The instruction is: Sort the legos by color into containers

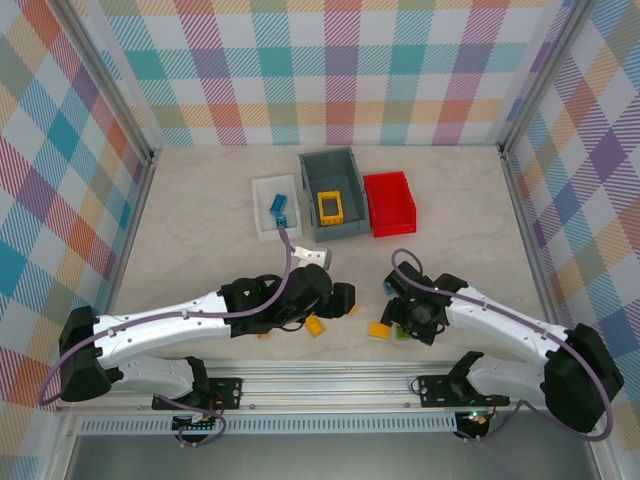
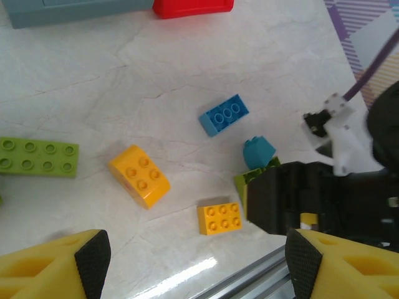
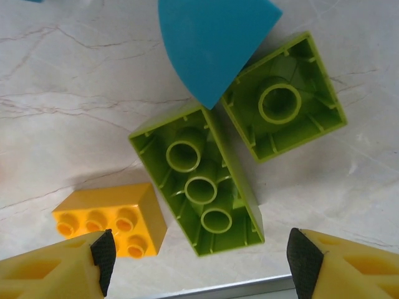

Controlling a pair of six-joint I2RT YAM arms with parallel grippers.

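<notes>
A marble-patterned table [image 1: 200, 220] sat inside plaid-papered walls, seen from above. At its far middle, three containers stood in a row. On the left was a shallow white tray [image 1: 262, 222] holding blue bricks [image 1: 279, 205]. Just beside it was a deep grey bin [image 1: 345, 165] with a hollow yellow frame [image 1: 330, 206] inside. A red bin [image 1: 389, 203] stood on the right, against the grey one.

Both arms reached over the near part of the table, where the loose legos lay.

The left gripper [image 2: 198, 258] hovered with its yellow fingers spread wide and nothing between them. Below it, a long green brick [image 2: 37, 157] lay studs up at the left. A slanted yellow brick [image 2: 139, 175] lay near the middle, with a smaller yellow brick [image 2: 220, 217] nearer the rail. A blue brick [image 2: 224, 114] lay farther off. A teal curved piece [image 2: 258, 151] sat just beside the right arm's black wrist [image 2: 312, 196].

The right gripper [image 3: 204, 255] was also spread wide and gripped nothing, low over a cluster of legos. An upturned green brick [image 3: 199, 187] lay between its fingers, apart from both. An upturned square green brick [image 3: 283, 96] touched that brick's far right side. The teal curved piece overlapped the far corners of both; whether it rested on them could not be told. A yellow brick lay studs up just left of the upturned green brick, by the left finger.
</notes>
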